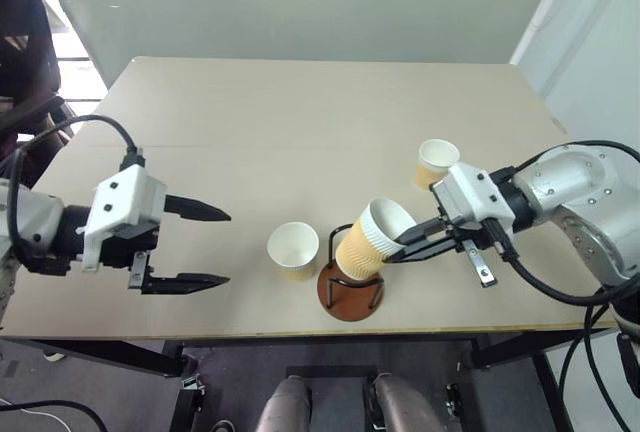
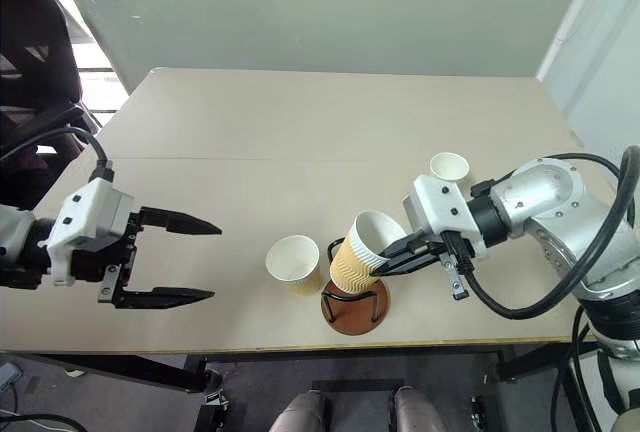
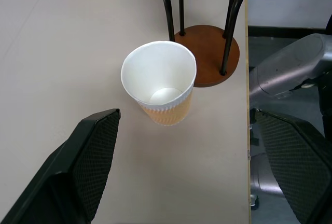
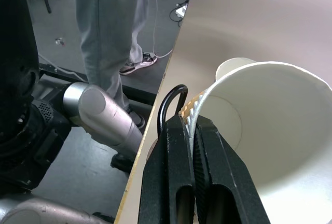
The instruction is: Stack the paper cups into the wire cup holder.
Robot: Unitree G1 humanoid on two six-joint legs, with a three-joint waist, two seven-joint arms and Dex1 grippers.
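Note:
My right gripper (image 1: 405, 243) is shut on the rim of one paper cup (image 1: 370, 240), one finger inside and one outside. That cup hangs tilted, its bottom between the black loops of the wire cup holder (image 1: 350, 294) and above the wooden base (image 3: 207, 53). A second paper cup (image 1: 293, 250) stands upright just left of the holder. A third paper cup (image 1: 436, 162) stands behind my right gripper. My left gripper (image 1: 225, 247) is open and empty, left of the second cup (image 3: 161, 86) and pointing at it, its fingers (image 3: 88, 156) apart from it.
The holder stands close to the table's near edge (image 1: 300, 334). A person's legs (image 4: 109, 27) show on the floor beyond the table's near edge. A dark chair (image 1: 25, 52) stands at the far left.

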